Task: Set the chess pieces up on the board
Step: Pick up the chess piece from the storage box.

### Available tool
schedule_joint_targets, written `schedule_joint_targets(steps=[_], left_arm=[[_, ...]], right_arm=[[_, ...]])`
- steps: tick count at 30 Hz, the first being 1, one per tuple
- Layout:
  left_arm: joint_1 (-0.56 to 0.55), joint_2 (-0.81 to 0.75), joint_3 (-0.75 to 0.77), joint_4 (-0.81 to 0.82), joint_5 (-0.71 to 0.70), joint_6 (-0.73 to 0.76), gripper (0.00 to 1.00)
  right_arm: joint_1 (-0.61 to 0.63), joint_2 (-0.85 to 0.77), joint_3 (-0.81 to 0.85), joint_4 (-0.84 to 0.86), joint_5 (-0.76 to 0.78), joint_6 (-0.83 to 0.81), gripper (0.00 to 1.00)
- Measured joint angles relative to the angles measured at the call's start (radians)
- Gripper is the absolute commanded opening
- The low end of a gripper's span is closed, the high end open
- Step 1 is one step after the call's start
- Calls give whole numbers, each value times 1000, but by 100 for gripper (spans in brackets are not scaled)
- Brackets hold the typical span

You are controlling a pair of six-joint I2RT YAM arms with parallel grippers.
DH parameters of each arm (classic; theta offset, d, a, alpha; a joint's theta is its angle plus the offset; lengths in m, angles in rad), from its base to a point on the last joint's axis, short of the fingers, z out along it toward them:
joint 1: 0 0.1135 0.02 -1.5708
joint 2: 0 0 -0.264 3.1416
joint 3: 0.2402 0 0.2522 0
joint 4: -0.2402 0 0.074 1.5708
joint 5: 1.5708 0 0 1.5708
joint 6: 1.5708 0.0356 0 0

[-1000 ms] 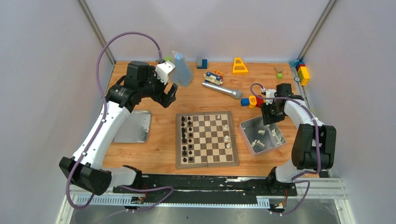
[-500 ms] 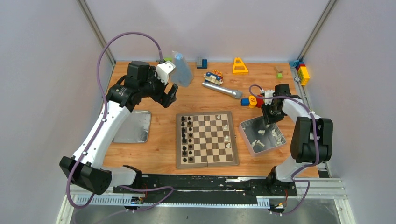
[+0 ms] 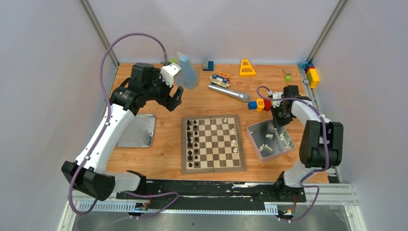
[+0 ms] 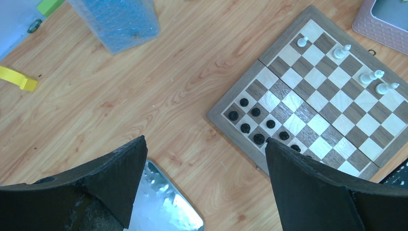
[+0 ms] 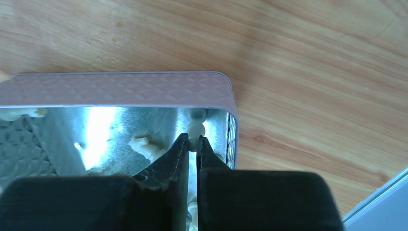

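Inside the metal tin (image 5: pixel 120 89), right of the board (image 3: pixel 214 168): right arm folded at the elbow, right gripper (image 5: pixel 192 143) pointing down, jaws pinched almost together on one white chess piece (image 5: pixel 194 129) by the tin's corner. Left gripper (image 4: pixel 204 142) hangs above the table beyond the board's far-left corner, jaws spread wide, empty. Four white pieces (image 4: pixel 341 50) stand near the board's right edge.

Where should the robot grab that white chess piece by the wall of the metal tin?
Across its slim stem, coming down from above: the white chess piece sits close to the wall of the tin, so a sideways approach looks blocked. The right gripper is shut on it that way.
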Motion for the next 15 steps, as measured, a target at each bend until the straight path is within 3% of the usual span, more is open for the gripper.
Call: schedule_joint_targets(steps=[8, 15], left_arm=[[0, 0, 0, 1, -8, 0, 100], [0, -4, -11, 6, -28, 0, 100]], right_arm=[[62, -120, 126, -113, -84, 10, 0], [346, -162, 249, -163, -134, 48, 0]])
